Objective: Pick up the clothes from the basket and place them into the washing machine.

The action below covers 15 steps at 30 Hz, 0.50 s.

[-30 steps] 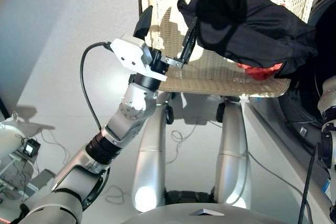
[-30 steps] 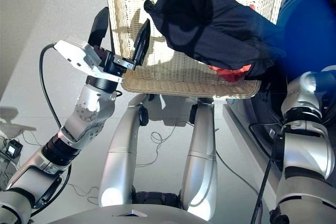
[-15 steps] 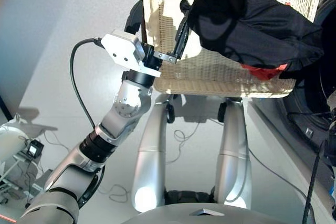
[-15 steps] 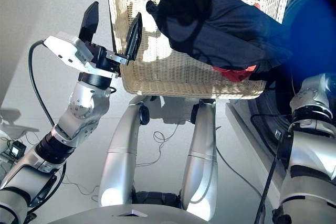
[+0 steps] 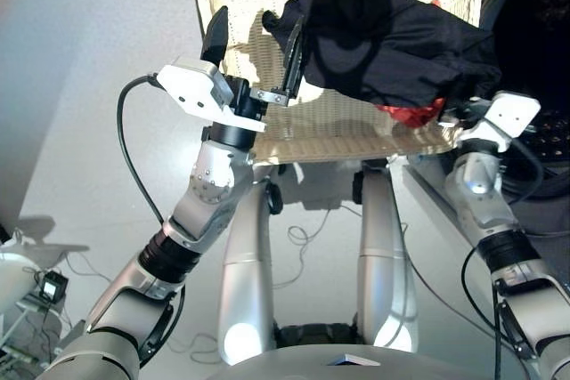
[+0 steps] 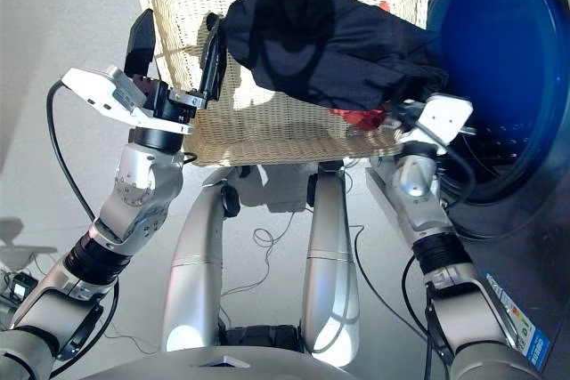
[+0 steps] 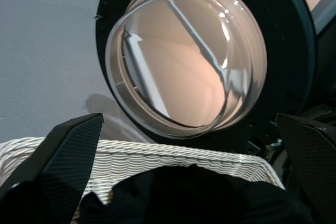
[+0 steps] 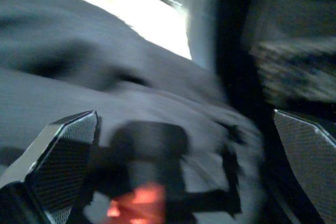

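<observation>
The heap of dark navy and black fabric garments (image 6: 325, 42) lies in the cream-white woven wicker basket (image 6: 267, 126), a coral red one (image 6: 358, 117) peeking out beneath. The right gripper (image 8: 173, 145), fingers spread wide, points straight into the heap's near end. The left gripper (image 5: 254, 55), also spread, stands at the basket's far side, touching no cloth.

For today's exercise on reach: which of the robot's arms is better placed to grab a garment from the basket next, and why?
Probably the right. The right gripper is open beside the dark clothes and nearest the washing machine. The left gripper, also open, sits at the basket side farther from the drum.
</observation>
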Motion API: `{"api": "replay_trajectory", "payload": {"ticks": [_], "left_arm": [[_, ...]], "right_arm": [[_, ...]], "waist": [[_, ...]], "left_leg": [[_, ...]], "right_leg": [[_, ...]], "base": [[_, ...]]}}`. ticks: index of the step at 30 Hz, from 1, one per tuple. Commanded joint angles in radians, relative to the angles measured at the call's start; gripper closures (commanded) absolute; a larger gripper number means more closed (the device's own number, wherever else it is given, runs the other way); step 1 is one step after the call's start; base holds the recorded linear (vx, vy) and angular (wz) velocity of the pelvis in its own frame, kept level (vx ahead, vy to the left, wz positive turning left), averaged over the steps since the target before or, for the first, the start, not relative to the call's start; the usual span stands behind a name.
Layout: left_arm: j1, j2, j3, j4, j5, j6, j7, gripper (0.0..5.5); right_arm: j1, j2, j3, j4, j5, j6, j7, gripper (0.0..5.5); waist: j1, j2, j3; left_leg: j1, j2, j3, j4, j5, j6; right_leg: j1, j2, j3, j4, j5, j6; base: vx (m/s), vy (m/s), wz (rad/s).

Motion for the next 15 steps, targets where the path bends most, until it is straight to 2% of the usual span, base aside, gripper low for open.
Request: {"api": "replay_trajectory", "payload": {"ticks": [1, 4, 9, 13, 15], "left_arm": [[0.015, 0.019, 0.042, -0.119, 0.073, -0.052, -0.022, 0.0], [0.016, 0.014, 0.04, -0.123, 0.074, -0.051, -0.033, 0.0], [0.023, 0.0, 0.043, -0.127, 0.066, -0.047, -0.047, 0.0], [0.023, -0.02, 0.046, -0.127, 0.062, -0.032, -0.056, 0.0], [0.021, -0.025, 0.049, -0.128, 0.061, -0.027, -0.056, 0.0]], "right_arm": [[-0.034, -0.049, 0.041, -0.108, -0.076, 0.02, 0.081, 0.0], [-0.093, -0.074, 0.108, -0.106, -0.151, 0.064, 0.122, 0.0], [-0.198, -0.086, 0.172, -0.03, -0.182, 0.116, 0.159, 0.0], [-0.358, -0.059, 0.23, 0.159, -0.288, 0.186, 0.147, 0.0], [-0.388, -0.044, 0.238, 0.205, -0.3, 0.197, 0.146, 0.0]], "waist": [[0.029, -0.023, -0.015], [0.034, -0.025, -0.015], [0.044, -0.022, -0.015], [0.058, -0.017, -0.015], [0.059, -0.016, -0.015]], "left_leg": [[0.023, -0.008, -0.004, 0.035, -0.055, -0.028], [0.027, -0.007, -0.005, 0.028, -0.052, -0.029], [0.03, -0.008, -0.003, 0.021, -0.048, -0.031], [0.031, -0.007, -0.005, 0.013, -0.045, -0.034], [0.03, -0.007, -0.005, 0.012, -0.045, -0.034]], "right_leg": [[0.051, 0.034, -0.06, -0.053, 0.018, -0.012], [0.054, 0.032, -0.064, -0.054, 0.019, -0.011], [0.059, 0.031, -0.068, -0.061, 0.021, -0.013], [0.063, 0.029, -0.074, -0.068, 0.023, -0.014], [0.062, 0.029, -0.075, -0.069, 0.022, -0.014]], "base": [[0.0, 0.0, 0.0], [0.0, 0.0, 0.0], [0.0, 0.0, 0.0], [0.0, 0.0, 0.0], [0.0, 0.0, 0.0]]}}
